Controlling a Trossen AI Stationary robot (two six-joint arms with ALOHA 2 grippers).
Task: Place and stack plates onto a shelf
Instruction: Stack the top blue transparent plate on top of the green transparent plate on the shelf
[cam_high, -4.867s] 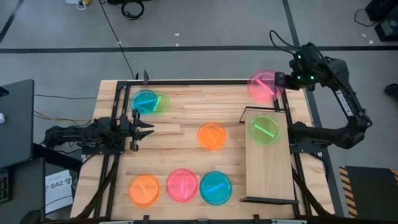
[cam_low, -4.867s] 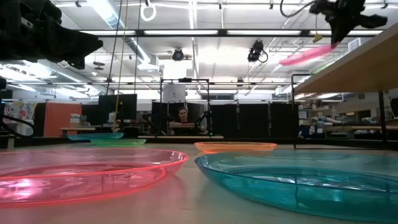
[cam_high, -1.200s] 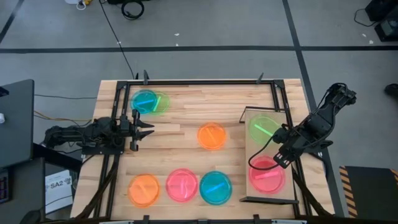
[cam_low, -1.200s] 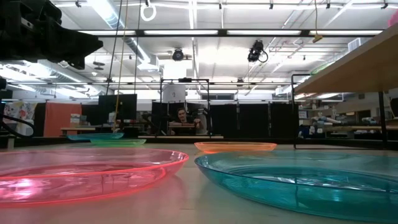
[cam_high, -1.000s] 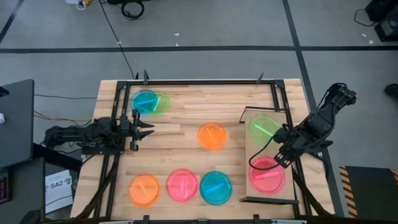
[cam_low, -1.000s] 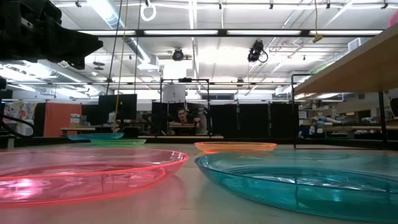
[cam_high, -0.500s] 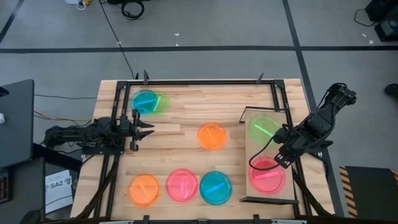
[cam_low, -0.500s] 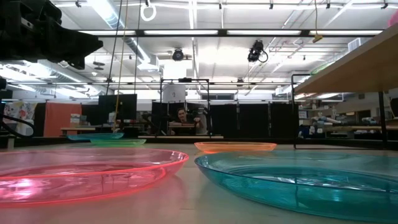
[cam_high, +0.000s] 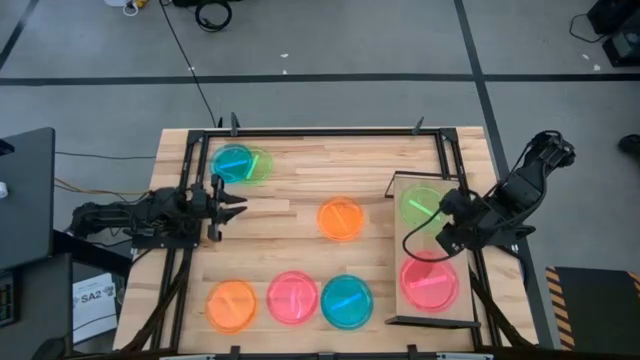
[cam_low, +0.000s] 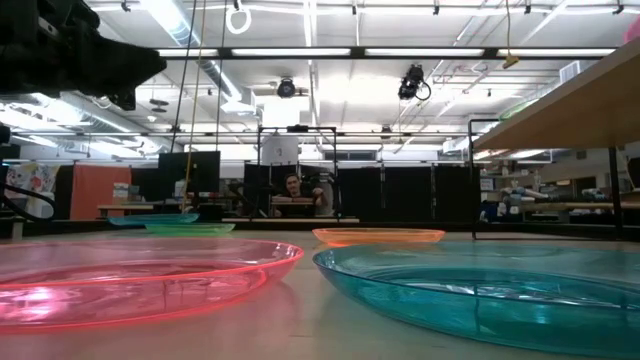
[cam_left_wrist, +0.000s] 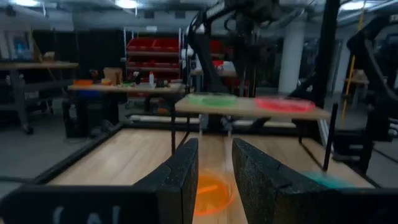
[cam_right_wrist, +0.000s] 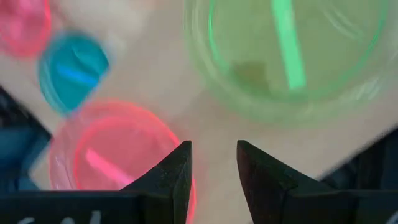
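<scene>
Plates, high view: 2 on the shelf (cam_high: 435, 300), a green plate (cam_high: 424, 207) at its far end and a pink plate (cam_high: 430, 284) nearer the front, apart from each other. On the slatted table (cam_high: 300, 160): teal plate (cam_high: 231, 163) overlapping a second green plate (cam_high: 258, 165) at the far left; 1 orange plate (cam_high: 340, 219) mid-table; along the front edge an orange plate (cam_high: 231, 305), a pink plate (cam_high: 292, 298) and a teal plate (cam_high: 346, 300), side by side. Right pincer (cam_high: 441, 243) hangs over the shelf between its 2 plates, gripping nothing. Left pincer (cam_high: 228, 204) waits at the table's left side, well apart from all plates. A printed sheet (cam_high: 92, 297) beside the table reads "SA2".

Low view: pink plate (cam_low: 130, 275) and teal plate (cam_low: 480, 285) close to the lens, orange plate (cam_low: 378, 236) behind; shelf board (cam_low: 560, 105) raised at right. A person sits in the room beyond.

Left wrist view: fingers (cam_left_wrist: 180, 177) slightly apart, empty; shelf carries the green and pink plates; orange plate (cam_left_wrist: 208, 186) on the table.

Right wrist view: fingers (cam_right_wrist: 177, 171) apart, empty, above the shelf; green plate (cam_right_wrist: 292, 56) and pink plate (cam_right_wrist: 115, 155) below.
</scene>
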